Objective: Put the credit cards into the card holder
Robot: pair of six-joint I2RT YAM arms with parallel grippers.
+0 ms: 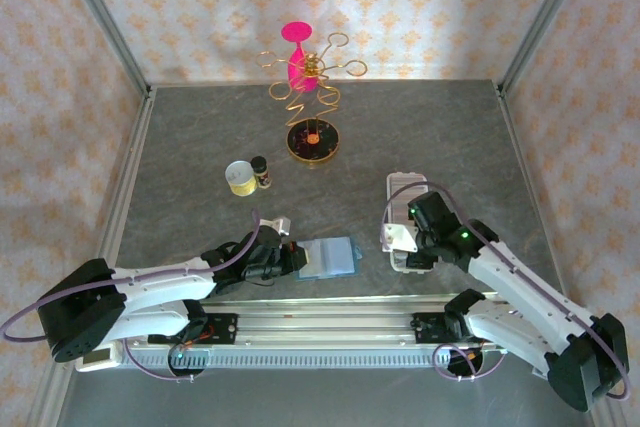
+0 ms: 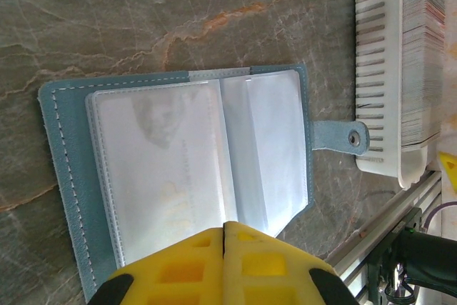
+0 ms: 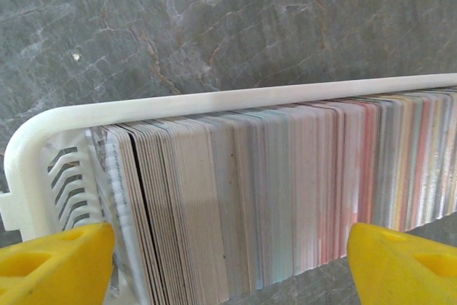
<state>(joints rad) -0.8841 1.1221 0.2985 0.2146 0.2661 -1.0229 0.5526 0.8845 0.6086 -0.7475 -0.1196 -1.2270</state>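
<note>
1. Many credit cards [image 3: 250, 198] already stand packed in the white basket [image 3: 214, 99], mid-frame; the task looks barely begun;
2. right pincer [image 3: 228, 266] gapes wide astride them, gripping nothing;
3. left pincer [image 2: 223, 251], closed and empty, sits over the teal wallet [image 2: 64, 155], lower frame.

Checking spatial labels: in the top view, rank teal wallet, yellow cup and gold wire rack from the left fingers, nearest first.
1. teal wallet: right at the left fingers.
2. yellow cup: behind, slightly left.
3. gold wire rack: far back, centre.
</note>
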